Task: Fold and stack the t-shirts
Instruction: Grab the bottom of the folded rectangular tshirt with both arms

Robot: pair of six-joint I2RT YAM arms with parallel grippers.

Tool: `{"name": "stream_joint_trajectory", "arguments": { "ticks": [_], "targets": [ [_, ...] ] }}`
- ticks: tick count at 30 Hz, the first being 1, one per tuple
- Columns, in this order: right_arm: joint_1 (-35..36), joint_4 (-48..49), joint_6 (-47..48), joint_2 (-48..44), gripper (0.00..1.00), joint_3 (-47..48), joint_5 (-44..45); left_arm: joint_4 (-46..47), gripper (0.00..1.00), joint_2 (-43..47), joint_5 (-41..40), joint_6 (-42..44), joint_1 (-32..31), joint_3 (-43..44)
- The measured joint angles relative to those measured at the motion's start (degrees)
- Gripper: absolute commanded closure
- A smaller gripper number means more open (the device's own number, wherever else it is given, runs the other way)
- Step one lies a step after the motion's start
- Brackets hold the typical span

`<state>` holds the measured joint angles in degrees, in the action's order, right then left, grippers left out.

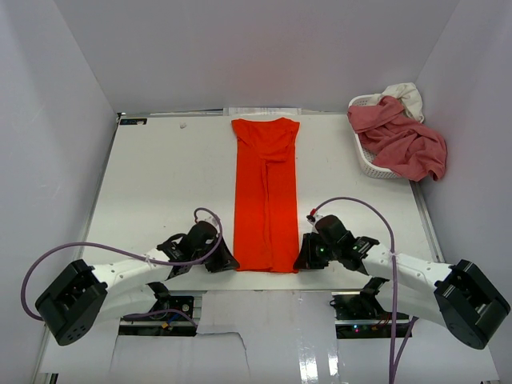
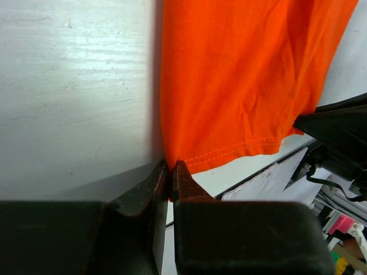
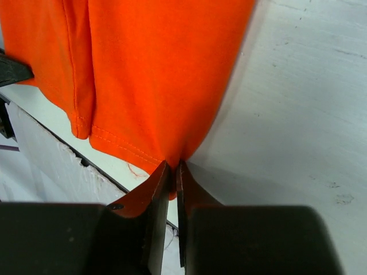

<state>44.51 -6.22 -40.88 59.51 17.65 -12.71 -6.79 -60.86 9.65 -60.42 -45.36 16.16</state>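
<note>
Left gripper (image 1: 230,262) pinching near-left hem corner of orange-red t-shirt (image 1: 266,200); right gripper (image 1: 301,260) pinching near-right corner. Shirt lying as narrow strip on table (image 1: 160,176).

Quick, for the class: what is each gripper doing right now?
Left gripper: closed on a hem corner of the orange t-shirt.
Right gripper: closed on its other hem corner.
</note>
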Motion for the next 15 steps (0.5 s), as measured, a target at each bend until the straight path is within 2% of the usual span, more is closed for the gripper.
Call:
{"name": "stream_joint_trajectory", "arguments": {
  "ticks": [2,10,15],
  "targets": [
    [-0.11,-0.09,-0.02,0.44,0.92,0.15,-0.04,-0.07,1.00,-0.48,0.00,-0.48,-0.24,0.00],
    [-0.13,-1.60,0.50,0.28,0.92,0.79,-0.13,0.20,1.00,-0.85,0.22,-0.68,-0.52,0.22],
    [-0.13,-6.27,1.16,-1.95,0.92,2.49,0.00,-3.10,1.00,-0.76,-0.39,0.15,-0.61,1.73]
  ]
}}
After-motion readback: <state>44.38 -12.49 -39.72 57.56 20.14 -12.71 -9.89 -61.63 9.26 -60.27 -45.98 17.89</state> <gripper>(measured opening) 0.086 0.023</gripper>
